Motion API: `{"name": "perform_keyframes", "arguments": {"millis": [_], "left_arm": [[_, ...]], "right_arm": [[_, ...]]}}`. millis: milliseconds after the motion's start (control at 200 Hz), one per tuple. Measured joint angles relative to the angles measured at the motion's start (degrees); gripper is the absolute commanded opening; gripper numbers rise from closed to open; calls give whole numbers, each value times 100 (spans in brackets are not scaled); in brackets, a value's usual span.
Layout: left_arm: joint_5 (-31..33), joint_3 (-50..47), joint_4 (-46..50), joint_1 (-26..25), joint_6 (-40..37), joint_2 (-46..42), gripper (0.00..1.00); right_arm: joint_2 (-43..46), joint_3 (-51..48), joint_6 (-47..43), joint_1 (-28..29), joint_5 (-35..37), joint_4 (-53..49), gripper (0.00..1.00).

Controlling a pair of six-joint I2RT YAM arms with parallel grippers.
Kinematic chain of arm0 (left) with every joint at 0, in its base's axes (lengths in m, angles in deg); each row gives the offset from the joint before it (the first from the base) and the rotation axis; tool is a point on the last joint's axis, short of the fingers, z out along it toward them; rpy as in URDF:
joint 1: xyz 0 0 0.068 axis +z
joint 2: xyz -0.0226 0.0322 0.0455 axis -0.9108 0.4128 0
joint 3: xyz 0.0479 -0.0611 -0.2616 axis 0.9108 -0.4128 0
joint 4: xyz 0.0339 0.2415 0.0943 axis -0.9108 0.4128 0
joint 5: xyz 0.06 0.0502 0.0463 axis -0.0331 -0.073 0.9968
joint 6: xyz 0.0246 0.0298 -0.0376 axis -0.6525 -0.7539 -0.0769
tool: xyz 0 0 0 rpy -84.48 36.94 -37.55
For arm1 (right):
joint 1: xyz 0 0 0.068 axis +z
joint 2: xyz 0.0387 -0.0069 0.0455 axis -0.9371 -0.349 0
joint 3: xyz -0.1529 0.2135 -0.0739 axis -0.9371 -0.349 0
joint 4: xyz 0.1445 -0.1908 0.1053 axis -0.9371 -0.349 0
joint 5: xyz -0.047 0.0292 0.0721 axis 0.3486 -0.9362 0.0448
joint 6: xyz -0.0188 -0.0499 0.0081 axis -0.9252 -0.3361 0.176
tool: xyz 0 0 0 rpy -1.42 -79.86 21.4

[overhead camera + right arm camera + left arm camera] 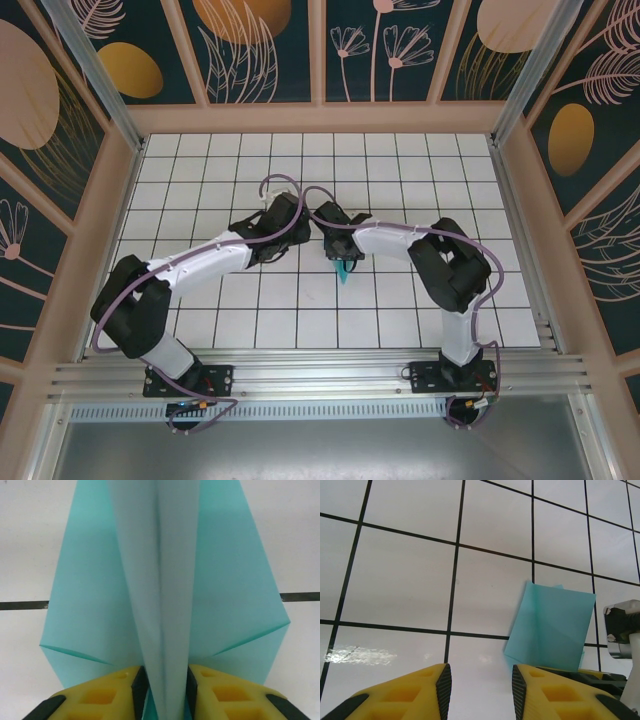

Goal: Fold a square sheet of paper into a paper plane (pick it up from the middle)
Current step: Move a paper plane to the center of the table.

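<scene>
**Item 1: left gripper (481, 674).** Your left jaws stand partly open. There is a clear gap between the two black pads (443, 682) and nothing in it. Beneath the gap you see the tiled table (395, 575), white squares ruled with black lines.

**Item 2: right gripper (164, 682).** Your right jaws are partly open and opening, with a narrow gap between them. The pale centre ridge of the paper plane (160, 580) stands in that gap. A black pad (139, 685) stands on each side of the ridge, but the plane is loose here, not held.

**Item 3: paper plane, light teal-blue, plain.**
- Seen from your right jaws, the ridge runs straight ahead out of the gap and widens away from the pads.
- A teal flap spreads flat to either side of the ridge, each with a diagonal crease near the fingers.
- Seen from your left jaws, the plane (551, 622) sits ahead and off to the right, outside the gap and apart from both pads. It shows one flat folded face.
- From above, a small teal tip (344, 271) shows just beside the right wrist, near the middle of the table.

**Item 4: table (400, 330).** White grid surface. Whether the plane rests on it or hangs just clear, you cannot tell.
</scene>
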Motion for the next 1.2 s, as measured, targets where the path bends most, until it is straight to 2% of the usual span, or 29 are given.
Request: {"name": "perform_keyframes", "arguments": {"millis": [385,590,736,1196], "left_arm": [[420,-232,-136,0,103,-470,40],[470,-258,-212,4,105,-487,41],[568,-446,-339,4,103,-656,42],[804,-592,-463,4,103,-911,44]], "right_arm": [[-63,57,-4,0,7,9,35],[-81,138,-33,-2,20,-37,41],[-57,160,-70,-11,-11,-44,50],[302,448,-197,-11,11,-474,51]]}}
